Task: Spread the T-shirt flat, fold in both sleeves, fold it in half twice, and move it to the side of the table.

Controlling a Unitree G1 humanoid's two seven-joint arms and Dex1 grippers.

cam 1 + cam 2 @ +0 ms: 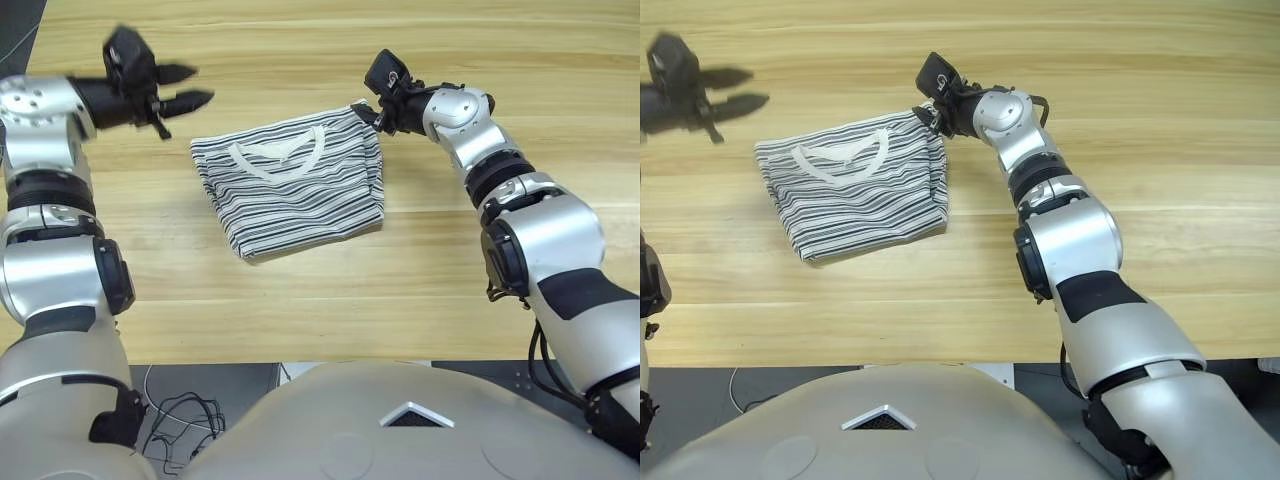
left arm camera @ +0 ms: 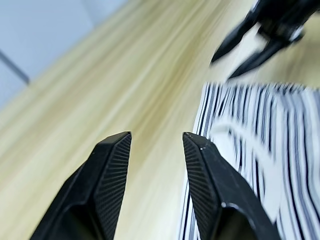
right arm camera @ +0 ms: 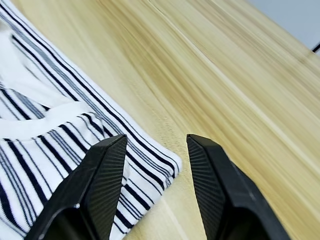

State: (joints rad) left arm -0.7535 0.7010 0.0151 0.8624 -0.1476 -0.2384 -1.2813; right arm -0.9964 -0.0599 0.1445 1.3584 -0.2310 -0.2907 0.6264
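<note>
While the folded shirt (image 1: 290, 185) lies centred on the worktop (image 1: 300, 310), the right gripper (image 1: 366, 112) sits at its far right corner — jaws apart, holding nothing. Left gripper (image 1: 203, 83) hovers beyond the far left corner, jaws likewise apart and empty.

Place: we take this for a robotics lab or test room.
Work surface: we see a broad, plain table (image 1: 420, 300) of pale wood planks.
Below the table's near edge: dark floor (image 1: 220, 375), with loose black cables (image 1: 178, 415) lying on it.
Beyond the table's far edge: a bare, pale grey-blue wall (image 2: 45, 30).
</note>
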